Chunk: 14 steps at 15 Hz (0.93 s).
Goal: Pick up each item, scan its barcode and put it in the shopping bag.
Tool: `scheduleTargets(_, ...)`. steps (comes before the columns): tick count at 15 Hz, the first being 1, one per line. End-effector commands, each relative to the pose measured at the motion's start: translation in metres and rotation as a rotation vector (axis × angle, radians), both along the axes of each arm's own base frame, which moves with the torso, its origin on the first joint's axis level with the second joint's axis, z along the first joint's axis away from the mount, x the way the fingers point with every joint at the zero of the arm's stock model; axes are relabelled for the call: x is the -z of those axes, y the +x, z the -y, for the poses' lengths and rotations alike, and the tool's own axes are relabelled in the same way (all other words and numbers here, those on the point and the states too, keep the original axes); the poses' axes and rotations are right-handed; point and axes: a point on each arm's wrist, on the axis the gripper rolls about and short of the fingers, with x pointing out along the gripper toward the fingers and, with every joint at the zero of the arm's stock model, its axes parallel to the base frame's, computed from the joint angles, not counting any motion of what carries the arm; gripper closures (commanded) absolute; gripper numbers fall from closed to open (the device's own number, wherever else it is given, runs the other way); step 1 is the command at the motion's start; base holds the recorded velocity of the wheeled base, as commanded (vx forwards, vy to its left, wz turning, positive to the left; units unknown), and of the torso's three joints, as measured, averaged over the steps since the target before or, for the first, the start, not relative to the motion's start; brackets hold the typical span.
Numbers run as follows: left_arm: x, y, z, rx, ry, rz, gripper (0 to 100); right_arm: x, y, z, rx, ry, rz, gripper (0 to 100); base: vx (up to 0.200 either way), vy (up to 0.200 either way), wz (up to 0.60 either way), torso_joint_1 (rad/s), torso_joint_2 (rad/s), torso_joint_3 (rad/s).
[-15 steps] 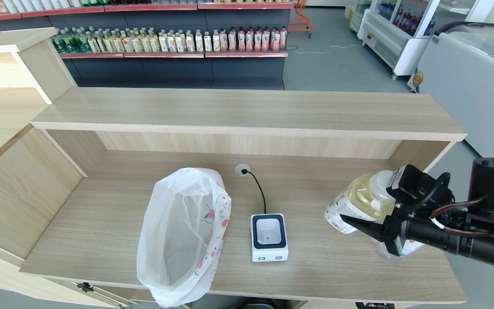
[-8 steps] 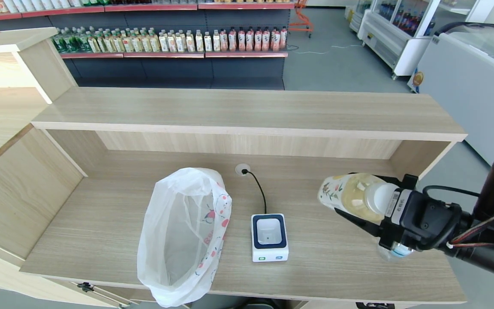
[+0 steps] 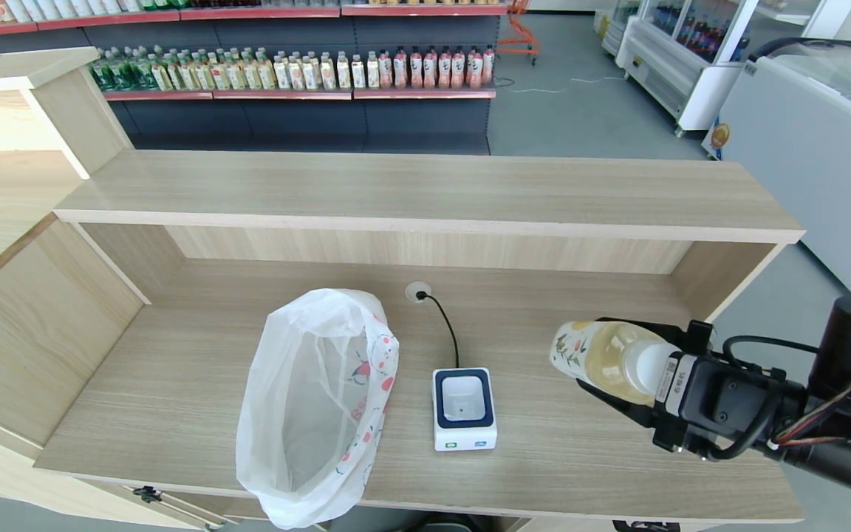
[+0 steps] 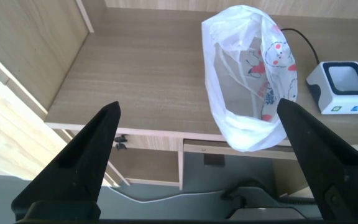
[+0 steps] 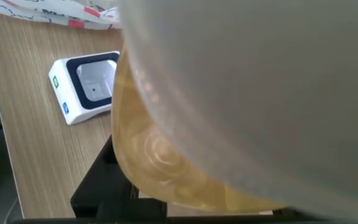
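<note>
Supporting bench: wooden, beneath the right gripper.
shopping bag: mouth open, well left of right gripper; left wrist view frames it between the wide-apart left gripper.
bottle: sideways, clamped in right gripper, above bench.
scanner: between bag and right gripper.

Bottle close up, scanner beyond
</note>
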Motion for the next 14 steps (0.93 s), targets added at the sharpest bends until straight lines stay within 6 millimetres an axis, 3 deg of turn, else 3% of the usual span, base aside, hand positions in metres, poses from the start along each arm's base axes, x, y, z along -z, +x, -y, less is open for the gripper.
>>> scheduleTargets(1,0.000,0.000,0.000,0.000,-0.001,0.000,0,0.002,0.001,-0.001,-0.002,-0.009,-0.002,100,0.000,0.000,0.00,0.000,0.00,0.000)
scheduleTargets(5,0.000,0.000,0.000,0.000,0.000,0.000,0,0.007,-0.005,0.002,-0.001,-0.026,-0.005,100,0.000,0.000,0.00,0.000,0.00,0.000)
scheduleTargets(8,0.000,0.000,0.000,0.000,-0.001,0.000,0,0.015,-0.006,0.004,0.002,-0.031,-0.016,100,0.000,0.200,0.00,0.004,0.00,0.004)
scheduleTargets(14,0.000,0.000,0.000,0.000,-0.003,0.000,0,0.030,0.020,-0.002,0.020,0.027,0.089,100,0.000,0.200,0.00,0.003,0.00,0.003)
